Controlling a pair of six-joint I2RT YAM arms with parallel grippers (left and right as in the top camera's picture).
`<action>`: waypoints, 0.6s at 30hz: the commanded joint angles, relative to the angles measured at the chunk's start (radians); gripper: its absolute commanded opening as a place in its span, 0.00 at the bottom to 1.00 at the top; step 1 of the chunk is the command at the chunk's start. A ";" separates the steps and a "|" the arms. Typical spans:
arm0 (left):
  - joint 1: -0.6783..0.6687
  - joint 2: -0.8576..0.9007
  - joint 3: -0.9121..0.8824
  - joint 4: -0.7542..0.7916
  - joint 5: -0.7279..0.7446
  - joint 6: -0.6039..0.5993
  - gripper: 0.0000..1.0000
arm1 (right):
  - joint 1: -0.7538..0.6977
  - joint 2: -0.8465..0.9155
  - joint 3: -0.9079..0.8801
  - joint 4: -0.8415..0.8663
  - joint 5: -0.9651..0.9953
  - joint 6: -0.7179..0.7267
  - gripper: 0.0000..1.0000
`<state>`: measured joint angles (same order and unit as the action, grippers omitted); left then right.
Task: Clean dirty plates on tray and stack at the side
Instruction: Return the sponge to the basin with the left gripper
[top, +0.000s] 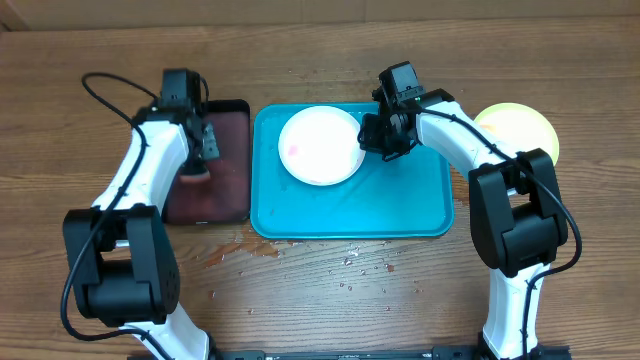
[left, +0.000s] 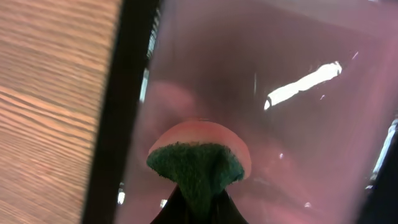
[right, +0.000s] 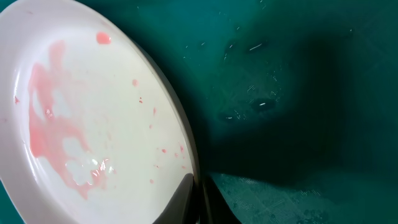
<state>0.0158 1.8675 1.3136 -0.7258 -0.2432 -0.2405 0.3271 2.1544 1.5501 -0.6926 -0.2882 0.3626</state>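
Overhead: the white round plastic plate lies in the far-left part of the bright turquoise rectangular plastic tray, with the right tool at its rim. The left tool hangs over the small black tray with a reddish inside, just left of the turquoise one. Only here does a pale yellow round plastic plate show, on the wooden desk right of the tray.

Left wrist: the left tool is clenched on a green-faced sponge above red liquid.

Right wrist: the right tool appears to pinch the plate's rim. The pink sauce smears, faint from above, lie across from it. The rim is best held steady while the wet sponge scrubs there.

White left arm and right arm, black joints, cables.
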 joint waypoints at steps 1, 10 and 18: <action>-0.010 0.011 -0.042 0.029 0.008 -0.022 0.06 | -0.003 0.000 0.007 0.003 0.006 0.000 0.04; -0.010 -0.002 -0.018 0.031 0.039 -0.045 0.64 | -0.003 -0.001 0.011 -0.015 0.006 -0.030 0.04; -0.029 -0.105 0.045 0.029 0.113 -0.043 0.69 | -0.003 -0.002 0.033 -0.050 0.015 -0.030 0.04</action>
<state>0.0082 1.8450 1.3106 -0.6987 -0.1673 -0.2668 0.3271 2.1544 1.5581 -0.7345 -0.2882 0.3408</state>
